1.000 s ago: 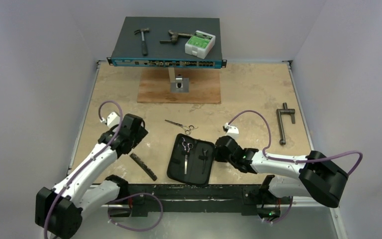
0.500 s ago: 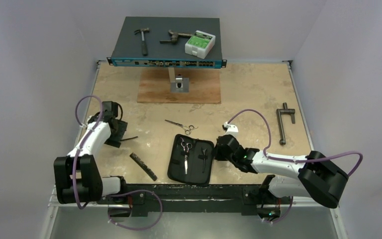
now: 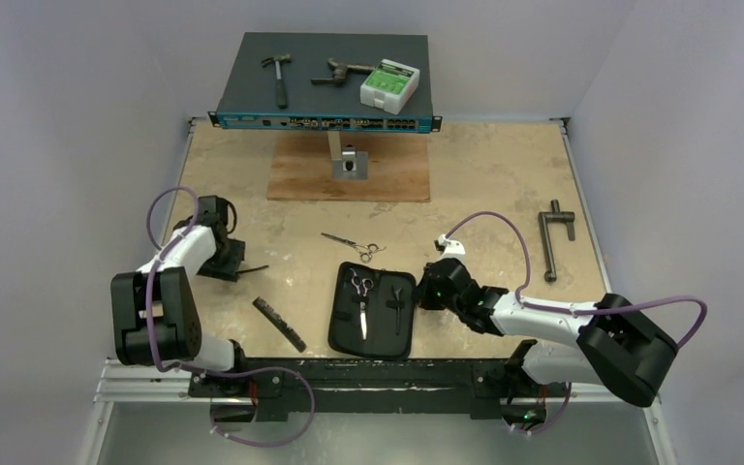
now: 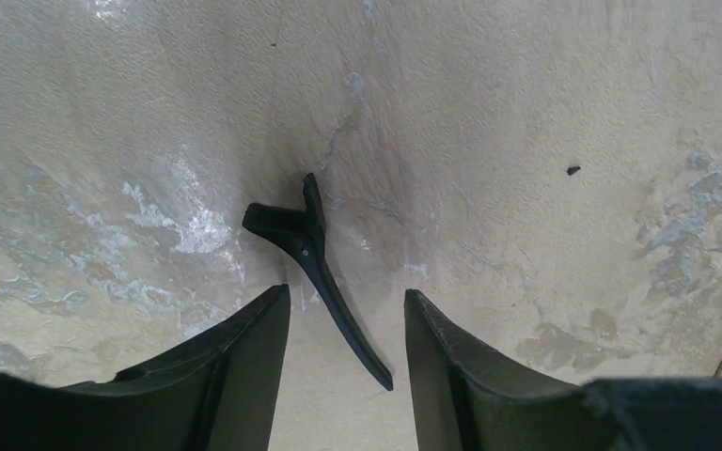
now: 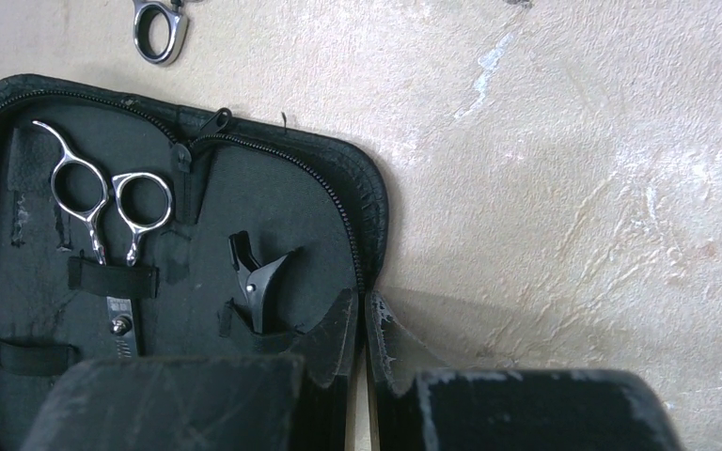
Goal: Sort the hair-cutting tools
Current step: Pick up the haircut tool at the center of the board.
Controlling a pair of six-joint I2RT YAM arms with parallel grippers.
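Far left, the left gripper [image 4: 348, 301] has swung from the comb [image 3: 279, 324] to straddle the black hair clip [image 4: 315, 263] near the table [image 3: 484, 194] edge, its jaws apart but narrowing and the clip not yet pinched. Mid-table, loose scissors [image 3: 351, 242] lie in open room beyond the case [image 5: 376, 202]. The right gripper [image 5: 365, 310], fingers together, sits at the case's right rim.

The left arm [image 3: 160, 291] is folded back on itself at the left side, its wrist bent so the left gripper [image 4: 347, 293] points down, fingers [image 4: 244, 357] parted with a clear gap. The right arm [image 3: 542, 315] reaches low toward the centre, its right gripper [image 5: 360, 303] with fingers [image 5: 324, 348] pressed almost together
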